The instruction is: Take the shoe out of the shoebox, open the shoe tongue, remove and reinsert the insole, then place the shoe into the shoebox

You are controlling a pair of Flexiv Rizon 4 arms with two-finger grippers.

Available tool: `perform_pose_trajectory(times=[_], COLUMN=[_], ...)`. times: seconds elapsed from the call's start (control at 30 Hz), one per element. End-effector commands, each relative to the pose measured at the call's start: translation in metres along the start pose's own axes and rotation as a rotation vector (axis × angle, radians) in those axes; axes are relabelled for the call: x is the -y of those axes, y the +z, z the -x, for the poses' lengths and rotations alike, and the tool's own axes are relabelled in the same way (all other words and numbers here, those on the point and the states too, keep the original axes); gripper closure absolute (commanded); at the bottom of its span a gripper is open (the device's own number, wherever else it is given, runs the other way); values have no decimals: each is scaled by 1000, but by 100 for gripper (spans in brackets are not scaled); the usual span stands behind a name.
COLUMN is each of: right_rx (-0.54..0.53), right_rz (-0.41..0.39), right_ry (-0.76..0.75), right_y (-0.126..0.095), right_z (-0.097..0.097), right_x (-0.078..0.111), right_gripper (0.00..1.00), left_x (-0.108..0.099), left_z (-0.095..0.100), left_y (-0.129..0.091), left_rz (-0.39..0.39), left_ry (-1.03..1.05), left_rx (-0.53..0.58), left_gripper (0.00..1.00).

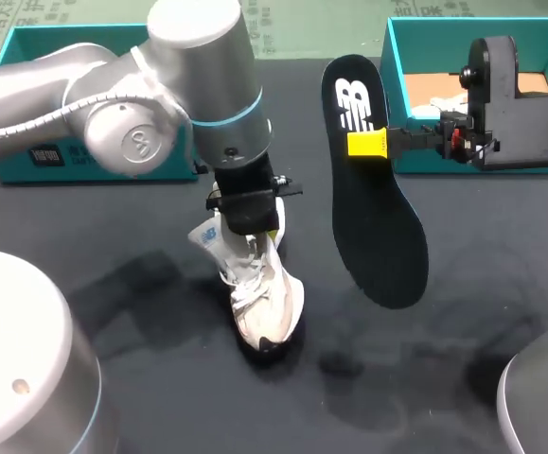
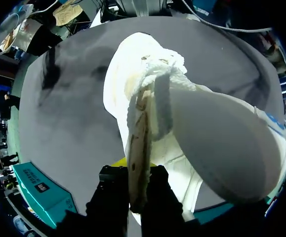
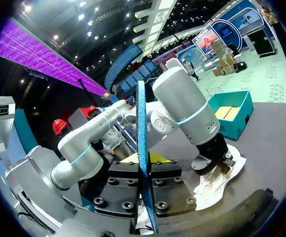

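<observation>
Black cloth covers the table [image 1: 103,236], viewed from above as a clock face. The white shoe [image 1: 262,288] stands just off centre toward 7 o'clock, its toe on the cloth pointing to 6 and its heel raised. The left gripper [image 1: 251,223] comes down on it from 12 o'clock. In the left wrist view this gripper [image 2: 135,195] has its fingers clamped on an edge of the shoe [image 2: 192,128] at the opening. The dark insole [image 1: 376,218] hangs clear of the table at 3 o'clock from the shoe, well apart from it, heel end toward 12. The right gripper [image 1: 368,144] pinches its side edge from 3 o'clock. The right wrist view confirms the fingers of that gripper [image 3: 145,159] pressed on both faces of the insole [image 3: 142,118]. The teal shoebox [image 1: 396,66] sits at 1 o'clock, open. It holds a brown floor and some white paper [image 1: 442,99]; the right wrist hides the rest. A second teal box [image 1: 23,43] sits at 11 o'clock, mostly behind the left arm. In the right wrist view the second box [image 3: 234,123] shows pale tan panels inside.
</observation>
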State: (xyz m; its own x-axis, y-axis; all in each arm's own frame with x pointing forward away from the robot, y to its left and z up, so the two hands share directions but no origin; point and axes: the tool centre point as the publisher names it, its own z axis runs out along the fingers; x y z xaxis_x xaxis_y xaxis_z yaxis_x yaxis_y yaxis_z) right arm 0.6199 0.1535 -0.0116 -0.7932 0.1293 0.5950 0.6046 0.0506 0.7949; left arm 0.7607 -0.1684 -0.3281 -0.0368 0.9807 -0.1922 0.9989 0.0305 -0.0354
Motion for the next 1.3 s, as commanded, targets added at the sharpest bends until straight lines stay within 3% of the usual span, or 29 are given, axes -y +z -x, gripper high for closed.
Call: perform_pose_trajectory(times=[0.03,1.2,1.23,1.3], right_rx=[0,0,0,0], right_rz=[0,0,0,0], right_ry=[1,1,1,1], right_y=[2,2,2,2], right_z=[1,1,1,1], right_x=[0,0,0,0], right_gripper=[100,100,100,100], left_x=[0,-9,-9,-9], left_z=[5,52,52,53], left_y=[8,70,71,71], left_rz=[3,-72,-73,-72], left_ry=[44,103,107,112], left_rx=[6,-69,-70,-71], left_gripper=[100,100,98,71])
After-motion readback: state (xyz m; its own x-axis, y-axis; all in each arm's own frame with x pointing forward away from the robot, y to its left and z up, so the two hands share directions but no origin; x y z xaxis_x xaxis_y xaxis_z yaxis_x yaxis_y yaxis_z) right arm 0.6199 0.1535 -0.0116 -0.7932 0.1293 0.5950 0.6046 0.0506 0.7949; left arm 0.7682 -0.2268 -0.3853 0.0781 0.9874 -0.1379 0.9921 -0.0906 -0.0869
